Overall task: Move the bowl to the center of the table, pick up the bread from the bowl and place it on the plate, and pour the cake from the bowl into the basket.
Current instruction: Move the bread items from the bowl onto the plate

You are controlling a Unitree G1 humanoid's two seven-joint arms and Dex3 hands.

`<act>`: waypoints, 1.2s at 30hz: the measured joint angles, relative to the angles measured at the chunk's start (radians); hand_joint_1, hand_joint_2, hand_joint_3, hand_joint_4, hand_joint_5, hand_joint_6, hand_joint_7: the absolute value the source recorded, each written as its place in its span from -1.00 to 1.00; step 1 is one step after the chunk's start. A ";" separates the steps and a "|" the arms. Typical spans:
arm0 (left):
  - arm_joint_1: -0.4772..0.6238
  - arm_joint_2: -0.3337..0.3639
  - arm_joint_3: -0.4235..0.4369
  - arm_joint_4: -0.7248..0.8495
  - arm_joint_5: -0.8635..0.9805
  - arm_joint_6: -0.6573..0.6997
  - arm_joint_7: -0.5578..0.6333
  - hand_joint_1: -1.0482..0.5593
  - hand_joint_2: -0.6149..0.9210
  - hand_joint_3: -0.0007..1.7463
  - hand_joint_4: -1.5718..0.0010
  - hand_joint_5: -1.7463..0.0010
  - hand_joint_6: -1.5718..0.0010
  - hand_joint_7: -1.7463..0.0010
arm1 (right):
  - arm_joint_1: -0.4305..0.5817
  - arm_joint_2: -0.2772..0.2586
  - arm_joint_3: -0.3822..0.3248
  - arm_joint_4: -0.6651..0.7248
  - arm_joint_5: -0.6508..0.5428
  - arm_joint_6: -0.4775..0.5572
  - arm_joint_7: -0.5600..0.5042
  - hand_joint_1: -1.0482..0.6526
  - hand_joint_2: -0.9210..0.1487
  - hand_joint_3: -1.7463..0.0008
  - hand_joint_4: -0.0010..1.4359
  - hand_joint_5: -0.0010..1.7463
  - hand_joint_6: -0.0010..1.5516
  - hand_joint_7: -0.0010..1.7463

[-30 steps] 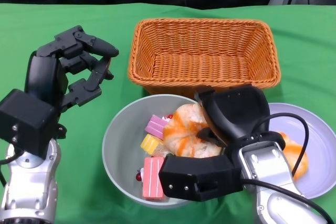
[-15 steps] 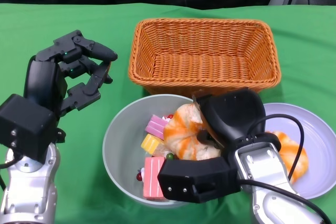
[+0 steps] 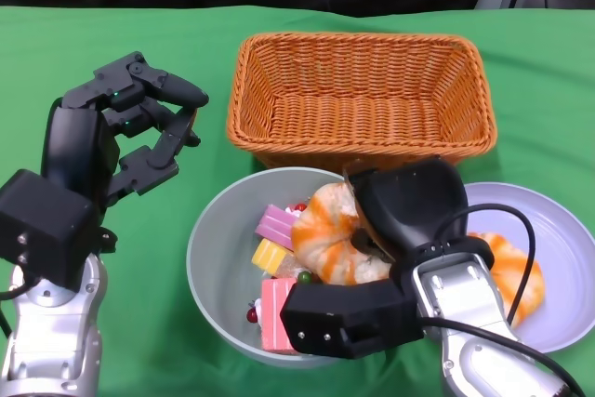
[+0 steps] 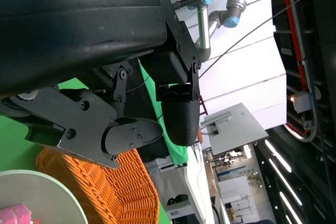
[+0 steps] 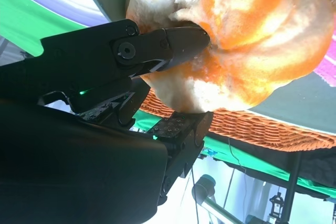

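Observation:
The grey bowl (image 3: 200, 258) sits near the table's front, just before the orange wicker basket (image 3: 363, 90). In it lie an orange-and-white bread (image 3: 330, 239) and cake pieces: pink ones (image 3: 276, 225) and a yellow one (image 3: 268, 255). My right hand (image 3: 409, 206) reaches into the bowl from the right and has its open fingers around the bread; the right wrist view shows its fingers (image 5: 168, 45) spread at the bread (image 5: 247, 40). My left hand (image 3: 121, 132) hovers left of the bowl, fingers bent but apart, holding nothing. The lavender plate (image 3: 558, 248) lies at the right.
A second orange bread (image 3: 511, 271) rests on the plate, partly hidden by my right forearm. The basket holds nothing that I can see. Green cloth covers the table, with open cloth to the left and behind the basket.
My right hand has barely moved with its open fingers around the bread. The left hand held still.

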 measured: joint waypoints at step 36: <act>0.000 -0.004 -0.006 0.005 0.009 -0.021 0.000 0.24 0.74 -0.15 -0.01 -0.59 -0.08 -0.19 | -0.017 -0.047 -0.025 0.091 0.242 -0.245 -0.370 -0.18 -1.00 0.98 0.16 0.13 0.26 -0.93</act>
